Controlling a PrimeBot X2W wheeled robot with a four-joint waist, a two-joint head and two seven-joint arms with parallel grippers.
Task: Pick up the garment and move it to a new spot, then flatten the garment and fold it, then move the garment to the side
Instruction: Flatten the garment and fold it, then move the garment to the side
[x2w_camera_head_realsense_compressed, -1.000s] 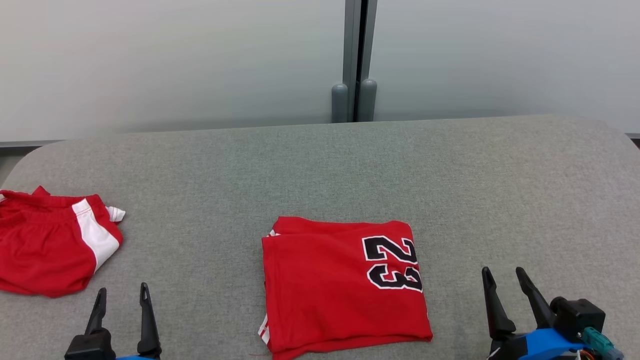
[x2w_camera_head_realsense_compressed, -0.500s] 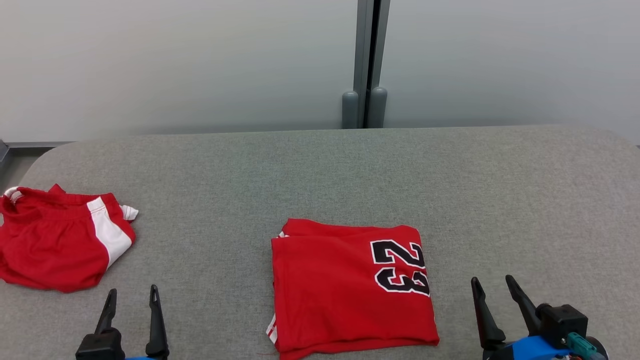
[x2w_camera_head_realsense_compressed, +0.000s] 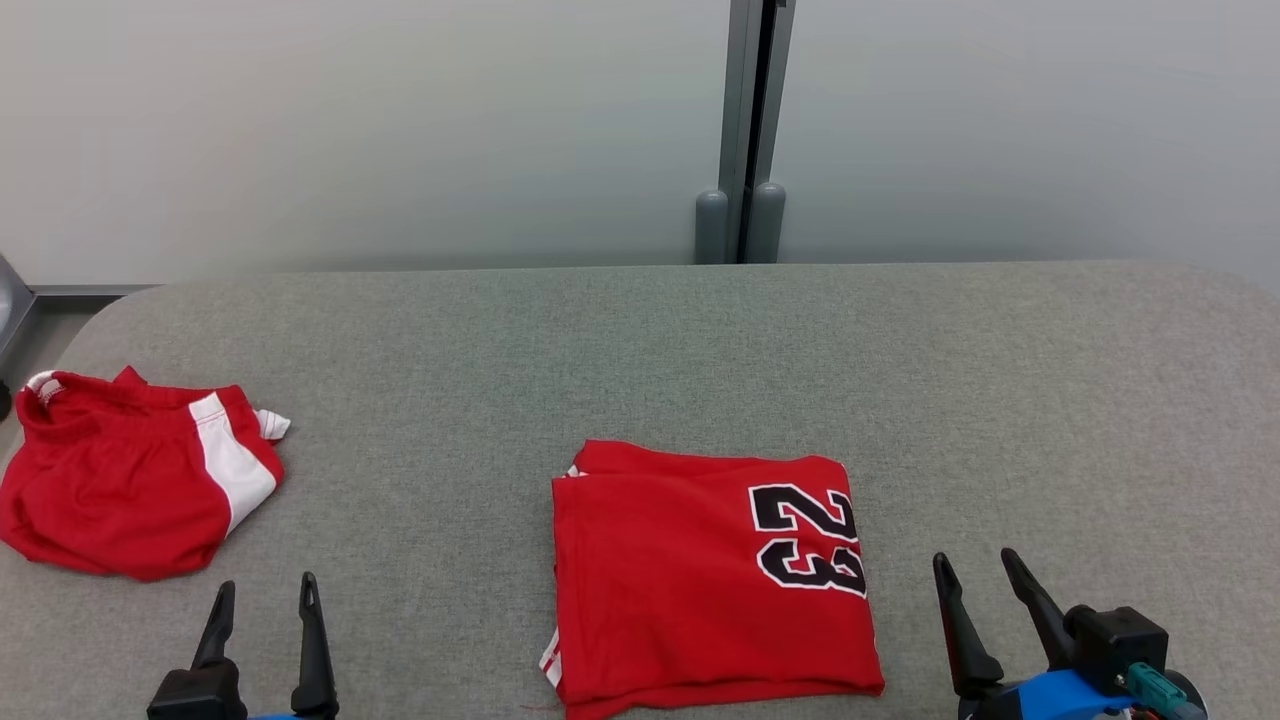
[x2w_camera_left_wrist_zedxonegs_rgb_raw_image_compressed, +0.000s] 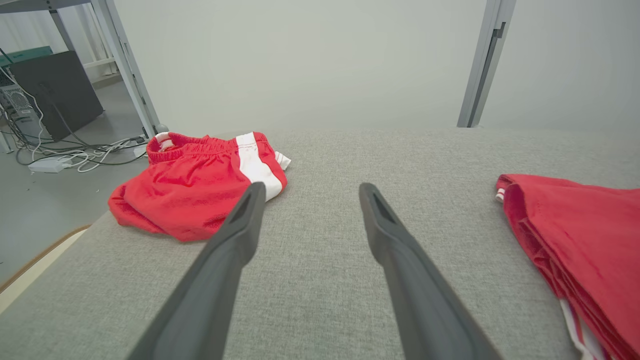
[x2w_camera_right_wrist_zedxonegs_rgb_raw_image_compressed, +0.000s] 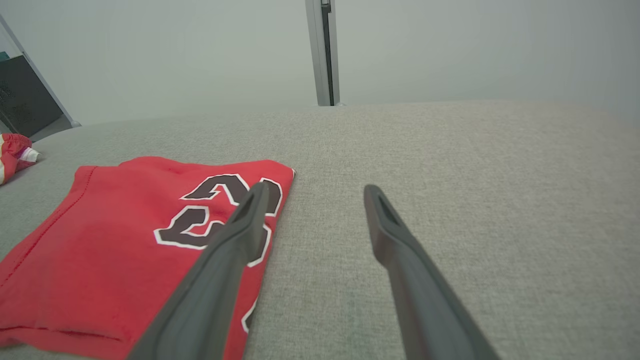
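Note:
A red jersey (x2w_camera_head_realsense_compressed: 690, 580) with a black "23" lies folded into a flat square near the front middle of the grey cloth-covered table (x2w_camera_head_realsense_compressed: 640, 350). It also shows as the jersey (x2w_camera_left_wrist_zedxonegs_rgb_raw_image_compressed: 575, 235) at right and the jersey (x2w_camera_right_wrist_zedxonegs_rgb_raw_image_compressed: 115, 235) at left. My left gripper (x2w_camera_head_realsense_compressed: 266, 587) hovers open at the front left, fingers apart over bare cloth, as the left gripper (x2w_camera_left_wrist_zedxonegs_rgb_raw_image_compressed: 312, 189) shows. To the right of the jersey's edge my right gripper (x2w_camera_head_realsense_compressed: 974, 558) stands open and empty; in the wrist view the right gripper (x2w_camera_right_wrist_zedxonegs_rgb_raw_image_compressed: 316, 189) has its left finger over the numerals.
Crumpled red shorts (x2w_camera_head_realsense_compressed: 120, 490) with a white stripe lie at the table's left edge, also seen as the shorts (x2w_camera_left_wrist_zedxonegs_rgb_raw_image_compressed: 195, 195). A pale wall with a grey post (x2w_camera_head_realsense_compressed: 745, 130) stands behind. Off the left edge are a floor with cables (x2w_camera_left_wrist_zedxonegs_rgb_raw_image_compressed: 75, 160) and a metal frame leg (x2w_camera_left_wrist_zedxonegs_rgb_raw_image_compressed: 127, 70).
The head camera has shifted, sliding the whole picture a little right and down. The right gripper has drifted slightly nearer the jersey's right edge. Both garments lie as before.

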